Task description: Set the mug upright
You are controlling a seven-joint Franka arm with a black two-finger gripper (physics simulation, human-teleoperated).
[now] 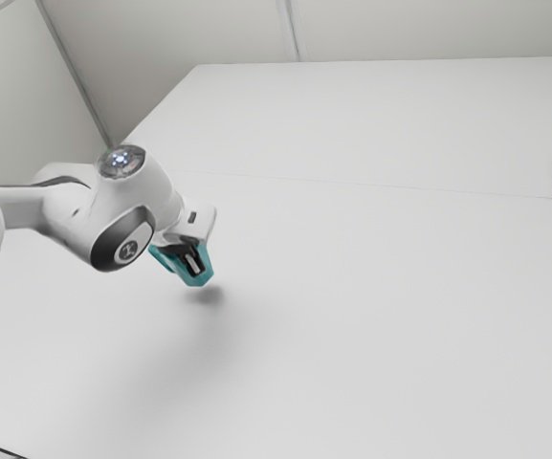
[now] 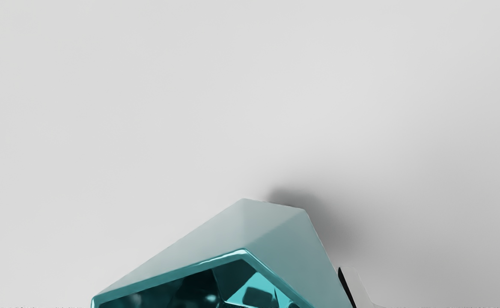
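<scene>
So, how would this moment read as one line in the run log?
jaws: shut on teal mug | mug: tilted, held above white table | mouth: facing the hand's camera | task: not yet set down upright

Your mug [image 2: 280, 244]: teal, grayer outer sides, dark patches inside. Your pincer [image 1: 193, 262]: black, probably. Your arm [image 1: 122, 206]: white, black trim. Counter [image 1: 400, 316]: plain pale gray.

I'm looking across a smooth, pale table [image 1: 400, 316] that is stretching wide through the exterior view; a soft grey shadow [image 1: 209, 295] is darkening it toward that view's left.
</scene>
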